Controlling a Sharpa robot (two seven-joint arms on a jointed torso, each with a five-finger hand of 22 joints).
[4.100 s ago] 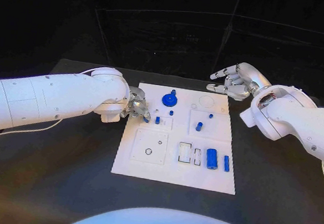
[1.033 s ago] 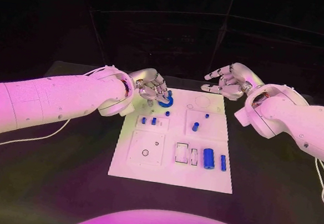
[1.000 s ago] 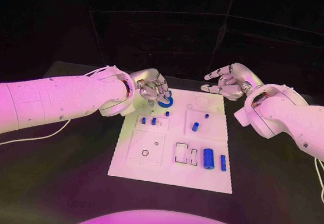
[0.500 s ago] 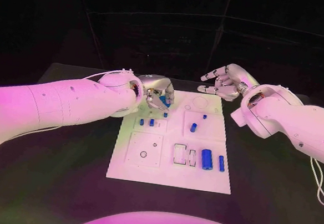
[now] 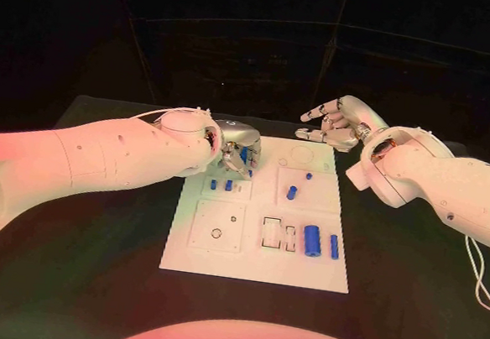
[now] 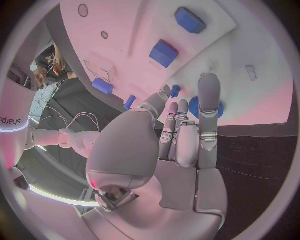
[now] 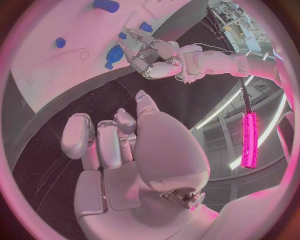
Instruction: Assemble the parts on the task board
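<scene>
While the matte black table (image 5: 91, 225) spreads out around it, the flat white task board (image 5: 254, 268) lies at the centre, a smooth rectangular plate marked with thin outlined squares and small round holes. At about 11 o'clock on the board the left hand (image 5: 234, 146), glossy silver metal on a smooth white arm, hangs over a round blue disc (image 6: 194, 107); in the left wrist view its fingertips (image 6: 209, 85) reach down to the disc's rim, but whether they pinch the disc or only touch it I cannot tell. Just below that hand stand two short blue pegs (image 5: 220, 185), upright and close together. Toward 1 o'clock a slanted blue cylinder (image 5: 292, 193) sits in a square outline, with a tiny blue peg (image 5: 307, 176) above it. At about 4 o'clock a thick, smooth blue cylinder (image 5: 312, 241) lies beside a thinner blue bar (image 5: 334, 246), both lengthwise and just apart, next to an outlined rectangular slot. The right hand (image 5: 336, 120) hovers off the board's far edge at 12 o'clock, released, its metal fingers spread apart and grasping nothing.
</scene>
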